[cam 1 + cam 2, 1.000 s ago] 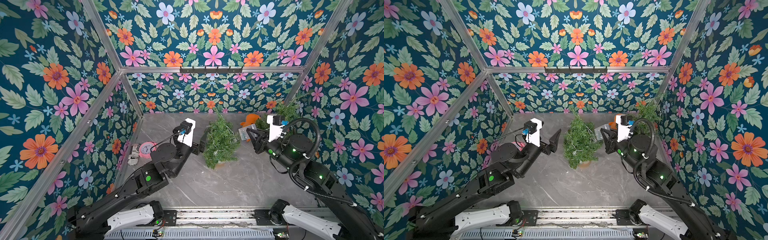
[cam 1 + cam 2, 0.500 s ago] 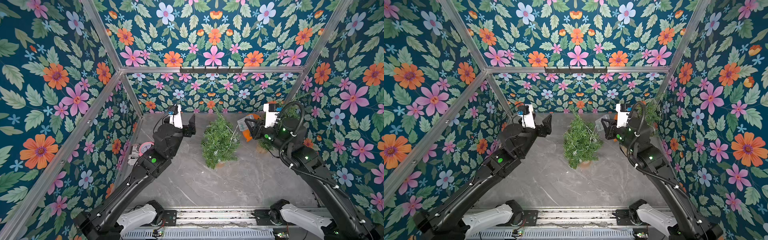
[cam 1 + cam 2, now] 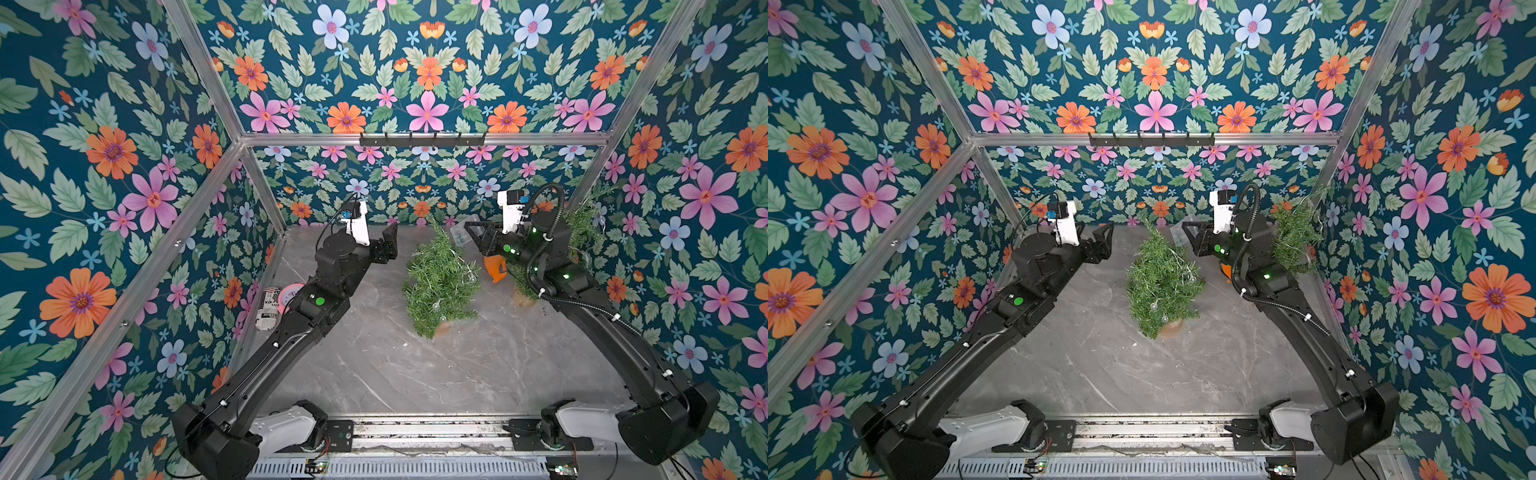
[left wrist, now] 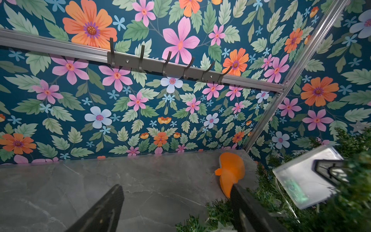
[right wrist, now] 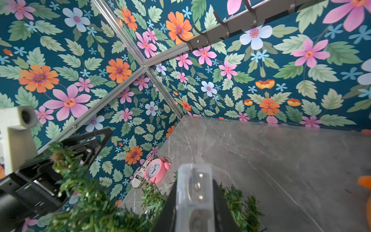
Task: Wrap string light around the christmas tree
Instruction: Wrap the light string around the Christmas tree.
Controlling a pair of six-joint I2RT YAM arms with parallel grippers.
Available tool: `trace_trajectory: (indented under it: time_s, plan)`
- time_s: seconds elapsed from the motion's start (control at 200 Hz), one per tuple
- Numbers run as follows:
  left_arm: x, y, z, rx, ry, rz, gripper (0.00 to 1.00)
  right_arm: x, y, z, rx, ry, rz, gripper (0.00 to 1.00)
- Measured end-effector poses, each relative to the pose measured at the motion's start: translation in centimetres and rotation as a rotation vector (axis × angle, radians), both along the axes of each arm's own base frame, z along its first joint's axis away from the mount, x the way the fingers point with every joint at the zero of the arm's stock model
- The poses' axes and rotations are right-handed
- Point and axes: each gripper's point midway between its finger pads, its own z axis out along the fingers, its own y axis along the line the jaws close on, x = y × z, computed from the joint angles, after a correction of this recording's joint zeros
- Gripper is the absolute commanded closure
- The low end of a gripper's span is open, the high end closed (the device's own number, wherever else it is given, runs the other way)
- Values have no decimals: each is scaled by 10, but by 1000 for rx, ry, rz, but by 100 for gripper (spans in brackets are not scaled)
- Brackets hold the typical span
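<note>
Battery box [image 5: 193, 192] sits clamped in right end effector [image 3: 473, 232], 1 o'clock of christmas tree [image 3: 440, 282]; left end effector [image 3: 388, 247] wide, empty; best circle slowly, keeping string light [image 3: 1191, 279] taut.

Legible print is found on one item only: a newsprint-patterned cylinder [image 3: 268, 308] just beside the pink alarm clock [image 3: 291, 294]. A dark band on it begins "SUBSC"; larger letters above are cut off and unreadable. The clock dial numerals are too small to read. No other markings can be read.
</note>
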Motion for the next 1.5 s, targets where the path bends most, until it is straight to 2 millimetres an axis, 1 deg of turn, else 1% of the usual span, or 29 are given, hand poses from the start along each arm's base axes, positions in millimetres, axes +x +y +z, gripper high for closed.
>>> trace_trajectory:
  time_s: [0.08,0.105,0.23,0.32,0.49,0.615,0.75,0.89,0.99,1.16,1.315,1.34,1.37,1.44,1.485,1.5]
  plan:
    - [2,-4,-3,1,5,-17,14,5,6,-2,15,6,25,100]
    - [3,-5,-4,-1,5,-22,14,7,8,-3,19,5,32,98]
    - [10,-4,-7,-18,13,-22,14,14,19,-8,48,16,73,97]
    - [14,-3,-12,-17,22,-22,13,19,25,-12,69,29,96,95]
    - [20,-6,-24,-27,53,-42,13,27,35,-17,105,49,134,92]
    - [22,-5,-32,-21,63,-38,13,30,42,-19,116,49,159,86]
    - [23,-8,-37,-22,68,-59,12,31,47,-23,124,57,179,77]
    - [22,-13,-41,-21,72,-87,12,35,51,-31,125,79,186,70]
    - [22,-13,-45,-17,79,-86,12,36,53,-37,123,95,193,65]
    - [21,-11,-50,-13,86,-81,11,39,56,-45,119,113,199,59]
    - [20,-8,-50,-13,85,-71,11,44,55,-50,116,127,184,48]
    - [20,-7,-49,-13,84,-70,11,46,55,-50,115,128,175,45]
    - [19,-7,-50,-13,84,-70,11,47,55,-50,114,129,172,40]
    - [19,-4,-50,-13,83,-63,11,49,54,-47,111,127,160,22]
    - [18,-2,-51,-12,83,-54,11,52,53,-44,108,121,148,13]
    - [18,-2,-51,-12,83,-53,11,52,53,-43,105,118,148,9]
